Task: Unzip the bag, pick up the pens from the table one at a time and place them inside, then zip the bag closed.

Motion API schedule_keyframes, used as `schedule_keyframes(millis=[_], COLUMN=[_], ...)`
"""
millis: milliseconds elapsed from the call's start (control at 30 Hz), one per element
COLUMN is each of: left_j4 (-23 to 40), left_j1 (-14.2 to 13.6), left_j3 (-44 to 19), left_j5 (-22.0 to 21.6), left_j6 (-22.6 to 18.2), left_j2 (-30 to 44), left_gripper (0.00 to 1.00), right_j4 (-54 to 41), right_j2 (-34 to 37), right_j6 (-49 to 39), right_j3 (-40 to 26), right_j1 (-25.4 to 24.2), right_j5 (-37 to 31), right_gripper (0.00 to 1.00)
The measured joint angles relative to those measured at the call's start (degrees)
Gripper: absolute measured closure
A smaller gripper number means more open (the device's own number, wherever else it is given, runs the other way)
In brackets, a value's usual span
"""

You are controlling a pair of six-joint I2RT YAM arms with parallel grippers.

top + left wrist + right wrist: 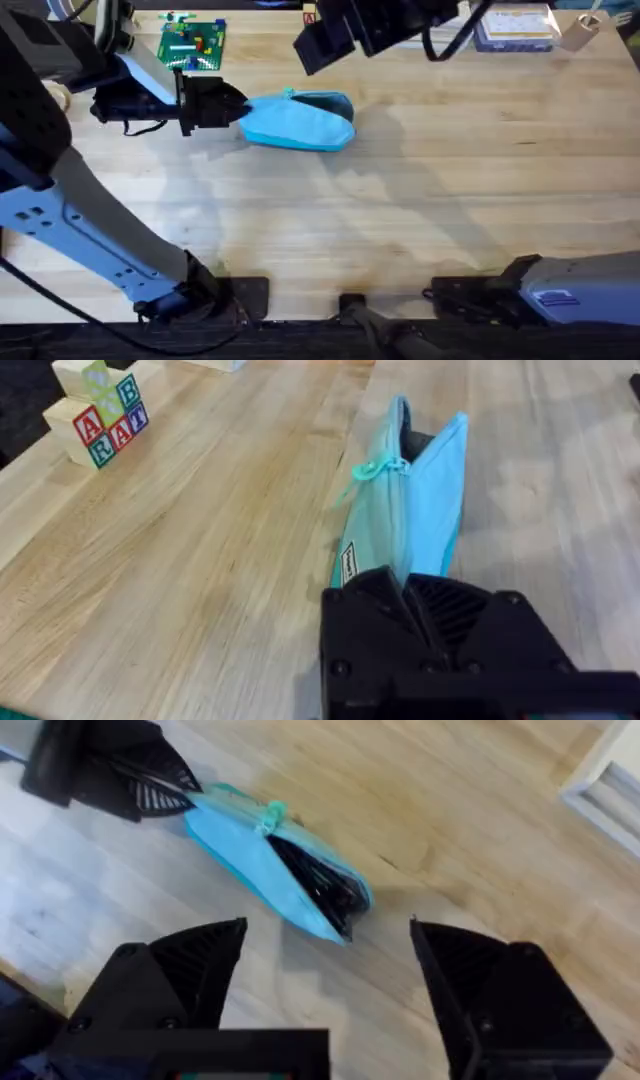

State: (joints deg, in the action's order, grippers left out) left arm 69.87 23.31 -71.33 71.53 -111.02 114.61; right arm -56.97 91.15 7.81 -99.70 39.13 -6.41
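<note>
Your bag (300, 122) lies on the table (420, 210) in the upper middle of the overhead frame, a little left of centre, long axis running roughly left to right. Light blue fabric, lying on its side.

Left gripper (232, 108): reached in from the left side of the overhead frame, fingers clenched on the bag's left end. In the left wrist view you see the black fingers (400, 610) pinching the near end of the pouch, the fabric standing up on edge beyond them. The zipper pull with its small cord (378, 467) sits part way along the top seam; past it the bag gapes and dark lining shows.

Right gripper (330, 980): hovering above the bag, released, jaws spread wide with nothing between them. In the overhead frame its arm shows as a large dark blurred mass (370, 30) at the upper centre edge. From the right wrist view you look down at the open end of the bag, and dark pens (320, 880) lie inside the mouth, against the lining. How many pens, you cannot tell.

Off-task items: a green toy-brick baseplate (192, 44) at the upper left of the overhead frame; lettered wooden blocks (100, 415) in the upper left of the left wrist view, well apart from the bag.
</note>
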Motion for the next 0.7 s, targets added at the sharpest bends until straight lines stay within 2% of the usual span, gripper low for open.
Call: schedule_keyframes(millis=[433, 700], left_j4=[0.0, 0.0], left_j1=[0.0, 0.0], left_j3=[0.0, 0.0], left_j5=[0.0, 0.0], left_j6=[0.0, 0.0], left_j2=[0.0, 0.0], left_gripper=[0.959, 0.959], right_j4=[5.5, 5.9], right_j2=[4.8, 8.6], right_j6=[5.9, 8.8], right_j3=[-0.1, -4.3], right_j1=[2.1, 2.1], right_j5=[-1.7, -1.7], right_gripper=[0.005, 0.005])
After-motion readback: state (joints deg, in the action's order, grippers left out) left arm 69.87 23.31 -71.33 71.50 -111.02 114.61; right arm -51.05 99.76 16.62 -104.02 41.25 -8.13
